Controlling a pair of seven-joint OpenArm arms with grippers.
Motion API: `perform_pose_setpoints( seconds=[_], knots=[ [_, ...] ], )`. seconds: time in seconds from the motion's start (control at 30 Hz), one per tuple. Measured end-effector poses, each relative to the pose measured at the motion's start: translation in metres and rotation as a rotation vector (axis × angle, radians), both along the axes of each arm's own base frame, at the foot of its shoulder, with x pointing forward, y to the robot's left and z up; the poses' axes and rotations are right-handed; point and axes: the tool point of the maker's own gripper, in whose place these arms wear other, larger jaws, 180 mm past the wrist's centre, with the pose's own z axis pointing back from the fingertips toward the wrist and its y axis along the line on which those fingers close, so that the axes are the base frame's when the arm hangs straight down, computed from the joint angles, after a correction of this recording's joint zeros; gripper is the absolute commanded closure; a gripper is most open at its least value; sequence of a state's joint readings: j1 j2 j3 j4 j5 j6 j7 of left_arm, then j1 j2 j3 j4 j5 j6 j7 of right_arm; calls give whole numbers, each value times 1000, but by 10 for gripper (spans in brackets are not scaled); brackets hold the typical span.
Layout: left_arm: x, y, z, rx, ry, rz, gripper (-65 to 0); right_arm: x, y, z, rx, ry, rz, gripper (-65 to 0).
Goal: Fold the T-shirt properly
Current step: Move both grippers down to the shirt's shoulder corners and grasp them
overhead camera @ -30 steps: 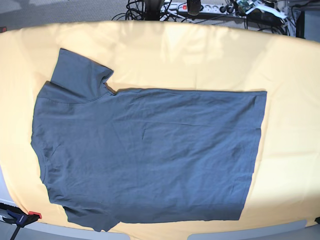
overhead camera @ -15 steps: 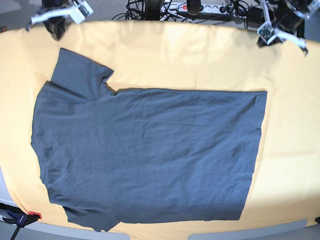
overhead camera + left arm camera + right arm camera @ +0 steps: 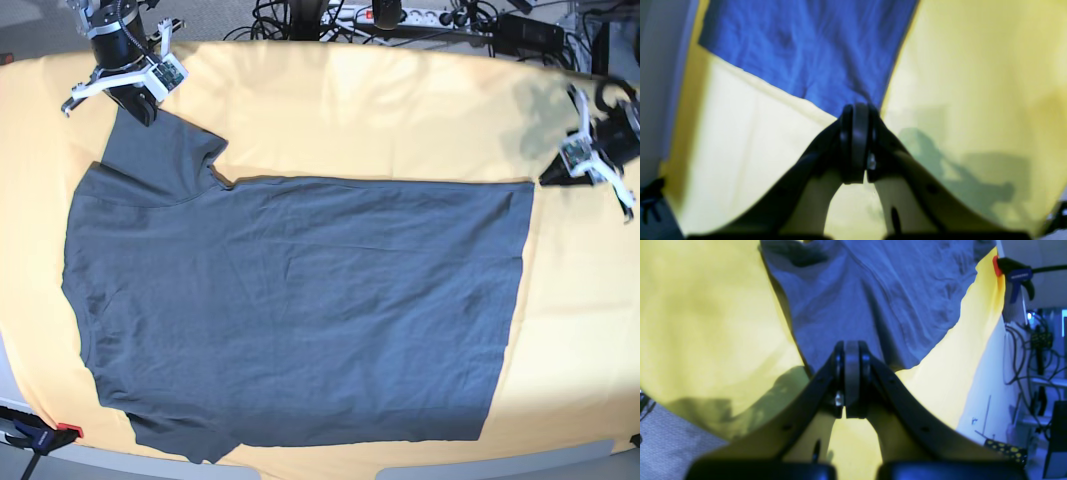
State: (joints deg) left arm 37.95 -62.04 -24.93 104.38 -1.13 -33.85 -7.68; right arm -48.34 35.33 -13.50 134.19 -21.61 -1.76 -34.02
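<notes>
Yellow cloth (image 3: 400, 110), clamp (image 3: 40, 438), cables (image 3: 420, 18)

A: What do the robot's grippers look like up close?

B: The left gripper (image 3: 858, 146) has two black, curved fingers (image 3: 907, 163) that arch up to flat, rounded tips, with a small silver screw beside the pads. The right gripper (image 3: 850, 380) is built the same: black fingers (image 3: 900, 396) pierced by small round holes, a pale grey pad between darker ones, and a silver screw low on one side.

A: And from the base view?

B: Each wrist carries white brackets around a black body; the right arm (image 3: 120, 60) shows a ribbed black and silver collar, the left arm (image 3: 600, 135) a black cable loop
</notes>
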Motion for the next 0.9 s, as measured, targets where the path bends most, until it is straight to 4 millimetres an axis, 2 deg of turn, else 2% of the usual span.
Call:
perform_pose_setpoints(
  seconds=[0.07,0.13,0.2,0.33,0.57,0.77,0.8,0.83,0.9],
  knots=[
    [4,8,-8,2,29,-44,-190,0,0,0,3,-2,-5,0],
    [7,23,-28,85,58,-60,-292,-1,2,-1,10,3,-7,0],
    [5,27,-49,128,105,-74,-319,-1,1,-1,8,2,-6,0],
    [16,19,-73,196,64,-125,-319,-1,1,-1,8,2,-5,0],
    [40,-9,-80,272,-16,-244,-319,-1,1,-1,7,2,-7,0],
    [52,-36,-88,259,-40,-267,-318,-1,1,-1,6,3,-8,0],
    [53,-38,-89,254,-40,-267,-304,-1,0,-1,5,5,-9,0],
    [55,-40,-90,249,-41,-264,-263,-1,0,-1,5,2,-12,0],
    [56,-40,-93,243,-33,-256,-99,0,-1,0,7,-5,-20,0]
  ],
)
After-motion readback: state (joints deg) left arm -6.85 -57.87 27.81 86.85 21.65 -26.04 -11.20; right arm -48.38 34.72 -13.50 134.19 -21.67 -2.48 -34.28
